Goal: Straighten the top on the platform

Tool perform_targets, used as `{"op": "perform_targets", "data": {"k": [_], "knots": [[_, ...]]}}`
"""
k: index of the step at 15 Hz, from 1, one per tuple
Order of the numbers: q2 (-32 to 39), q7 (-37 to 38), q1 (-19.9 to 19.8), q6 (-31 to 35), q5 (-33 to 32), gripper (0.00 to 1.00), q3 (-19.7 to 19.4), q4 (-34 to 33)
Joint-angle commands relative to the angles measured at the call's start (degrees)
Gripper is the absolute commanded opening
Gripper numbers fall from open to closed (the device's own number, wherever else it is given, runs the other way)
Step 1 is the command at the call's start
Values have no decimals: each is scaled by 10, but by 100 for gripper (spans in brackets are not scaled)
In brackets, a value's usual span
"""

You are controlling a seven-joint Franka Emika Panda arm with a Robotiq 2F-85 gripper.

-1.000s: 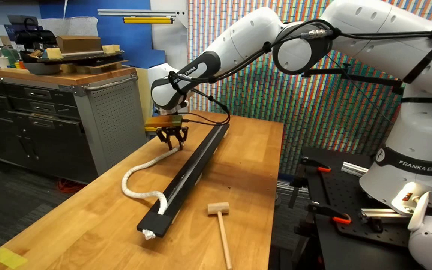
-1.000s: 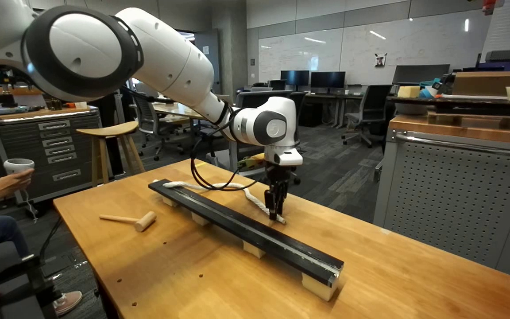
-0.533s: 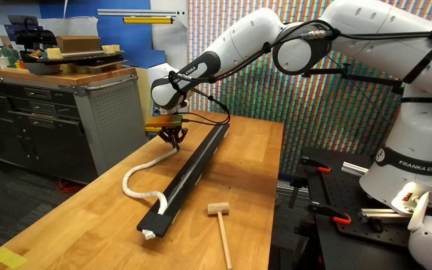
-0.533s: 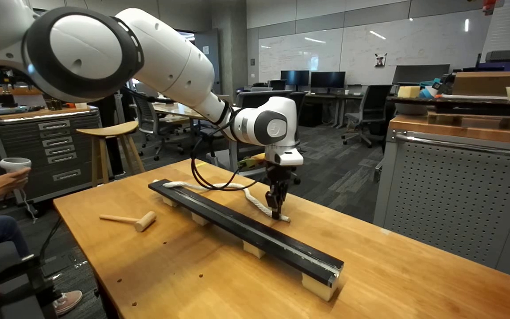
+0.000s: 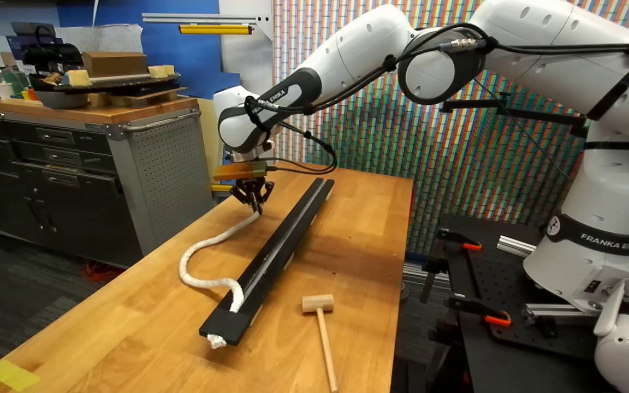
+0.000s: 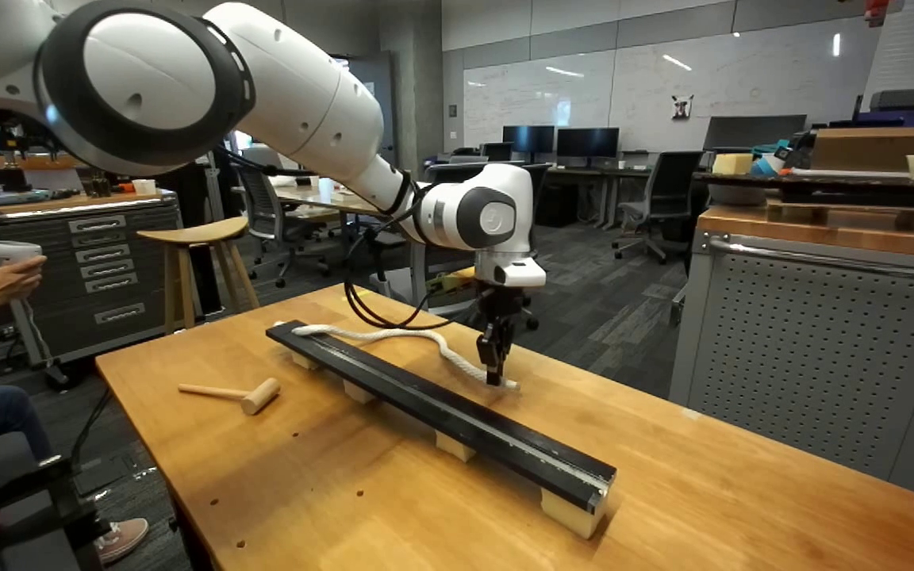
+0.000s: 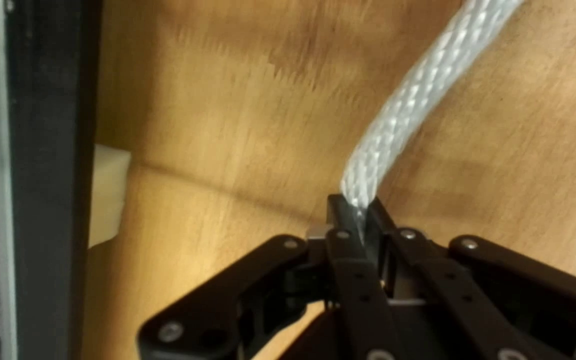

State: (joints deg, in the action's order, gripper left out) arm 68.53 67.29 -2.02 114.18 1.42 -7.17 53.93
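Wrist view, from the left: the long, low black bar (image 7: 43, 180), a pale stripe down it, fills the edge; a small cream block (image 7: 107, 197) juts from beneath it; right of the bar and apart from it, the black two-fingered gripper (image 7: 358, 205) is clamped on the white braided rope (image 7: 405, 107). In an exterior view, again from the left, the rope winds in an S over the broad light wooden tabletop (image 5: 129, 305) left of the bar and climbs onto one end of the bar; the gripper grips it near its other end, left of the bar; the light wooden mallet (image 5: 319, 304) lies right of the bar. A second ago the jaws stood apart; now they pinch the rope, slightly higher up. The bar and the mallet have stayed put.
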Motion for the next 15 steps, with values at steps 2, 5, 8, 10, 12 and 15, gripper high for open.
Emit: {"op": "perform_targets", "data": {"k": [2,5,8,10,12,15], "knots": [[-62,-49,10,-63,-24,3,-6,29],[-89,-59,18,-90,-48,3,-13,35],[-117,-59,22,-100,-70,3,-18,51],[-134,-51,26,-102,-86,3,-24,66],[-154,-49,29,-103,-105,3,-30,90],[-188,-56,38,-99,-121,3,-43,137]]}}
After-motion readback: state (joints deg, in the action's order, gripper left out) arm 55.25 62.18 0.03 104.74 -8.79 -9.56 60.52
